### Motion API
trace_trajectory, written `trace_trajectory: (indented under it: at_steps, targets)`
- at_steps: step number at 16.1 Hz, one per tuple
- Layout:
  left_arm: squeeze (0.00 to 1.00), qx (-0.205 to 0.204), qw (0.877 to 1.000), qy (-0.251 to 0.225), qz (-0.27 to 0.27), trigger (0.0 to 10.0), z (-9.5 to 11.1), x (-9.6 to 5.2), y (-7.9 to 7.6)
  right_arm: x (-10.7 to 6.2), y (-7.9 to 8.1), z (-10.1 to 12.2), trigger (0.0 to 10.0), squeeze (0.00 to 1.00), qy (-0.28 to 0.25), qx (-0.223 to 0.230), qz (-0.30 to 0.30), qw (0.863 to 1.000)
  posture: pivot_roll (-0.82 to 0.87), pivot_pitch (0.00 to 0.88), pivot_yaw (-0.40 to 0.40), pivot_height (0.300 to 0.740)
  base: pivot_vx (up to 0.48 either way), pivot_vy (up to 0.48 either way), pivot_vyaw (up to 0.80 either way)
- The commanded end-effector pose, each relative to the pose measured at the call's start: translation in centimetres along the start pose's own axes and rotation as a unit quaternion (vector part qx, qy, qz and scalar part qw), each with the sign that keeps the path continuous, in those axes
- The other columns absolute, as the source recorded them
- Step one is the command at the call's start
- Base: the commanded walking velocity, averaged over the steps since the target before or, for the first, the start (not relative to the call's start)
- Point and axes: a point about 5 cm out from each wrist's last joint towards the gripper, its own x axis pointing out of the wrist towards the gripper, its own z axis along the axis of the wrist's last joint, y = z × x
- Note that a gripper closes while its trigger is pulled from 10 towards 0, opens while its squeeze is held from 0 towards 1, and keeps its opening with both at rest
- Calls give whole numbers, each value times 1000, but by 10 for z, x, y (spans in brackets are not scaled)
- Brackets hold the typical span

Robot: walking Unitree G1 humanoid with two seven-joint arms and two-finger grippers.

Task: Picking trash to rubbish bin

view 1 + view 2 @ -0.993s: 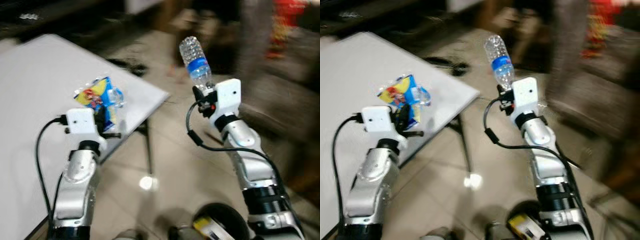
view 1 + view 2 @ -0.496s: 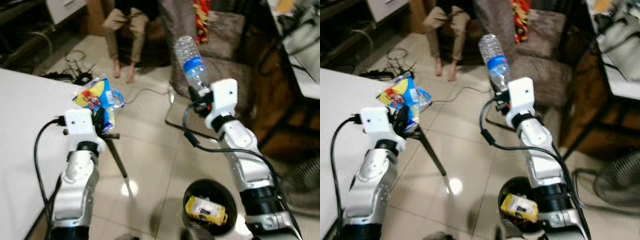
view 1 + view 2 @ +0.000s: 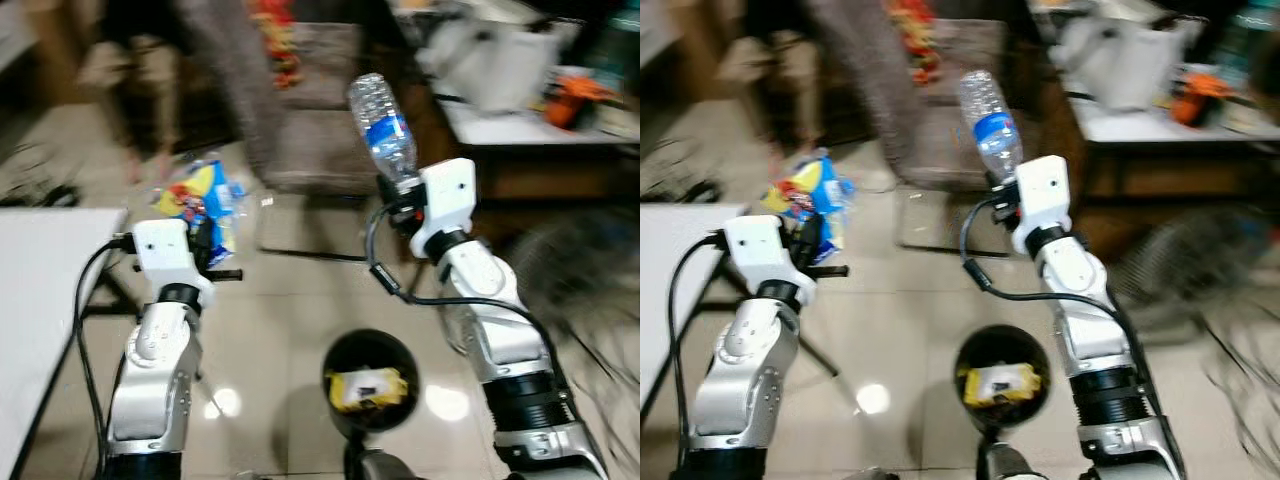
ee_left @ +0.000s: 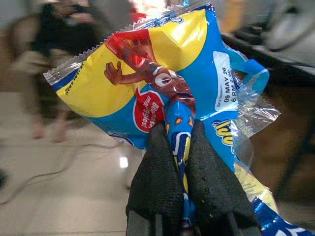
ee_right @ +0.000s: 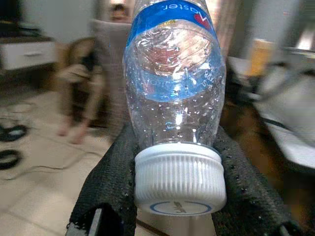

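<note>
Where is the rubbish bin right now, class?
In the left eye view the black rubbish bin stands on the tiled floor low in the middle, between the two arms and nearer the right one, with a yellow packet inside it.

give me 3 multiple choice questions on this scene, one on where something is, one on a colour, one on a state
1. Where is the rubbish bin?
A. on the floor between the two arms
B. on the white table
C. on the sofa

2. What colour is the bottle's cap?
A. red
B. white
C. green

3. What is the left claw doing?
A. hanging open
B. pinching the snack wrapper
C. holding the bottle

Answers: 1 A, the bin stands on the tiles below the arms. 2 B, the right wrist view shows it white. 3 B, the fingers clamp the wrapper.
</note>
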Motion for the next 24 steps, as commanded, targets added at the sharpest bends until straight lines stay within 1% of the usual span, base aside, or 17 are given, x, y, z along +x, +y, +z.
trace_trajectory:
  at_steps: [1,6,7,12,14,16,19,20,22,23,24]
  targets:
    - [0,-2,1000,13,-3,7725,-4,-1,0,-1,2,0,10000,0,1,4,1,1000,-90,116,48,740,0,0,-775]
    - [0,-5,1000,18,-9,8078,-6,0,-2,-1,2,-1,10000,0,3,5,2,1000,-93,118,48,740,0,0,-774]
    - [0,-5,1000,20,-9,8353,-6,0,-2,-1,2,-1,10000,0,4,5,2,1000,-93,118,48,740,0,0,-769]
    - [0,-2,1000,29,-6,8196,-8,1,-1,-1,4,-3,10000,0,5,7,5,1000,-92,120,50,740,0,0,0]
    - [0,-1,1000,31,-2,8392,-9,2,1,-1,5,-4,10000,0,9,7,8,1000,-92,120,50,740,0,0,0]
    - [0,-1,999,33,1,8196,-9,2,3,-1,6,-6,10000,0,14,10,9,1000,-91,122,50,740,0,0,0]
    - [0,0,999,35,5,8314,-10,3,5,-2,5,-7,10000,0,16,9,8,1000,-92,123,49,740,0,0,0]
    - [0,0,999,36,5,8431,-10,3,5,-2,5,-7,10000,0,17,9,8,1000,-92,123,49,740,0,0,0]
    - [0,1,999,47,5,8980,-15,4,4,-2,6,-10,10000,0,25,11,9,1000,-92,123,49,740,0,0,0]
    - [0,1,998,61,3,9608,-20,5,4,-2,7,-13,10000,0,33,18,10,999,-93,126,51,740,0,0,0]
    - [0,2,998,66,2,9608,-22,5,4,-2,8,-15,10000,0,39,23,11,999,-93,126,51,740,0,0,0]
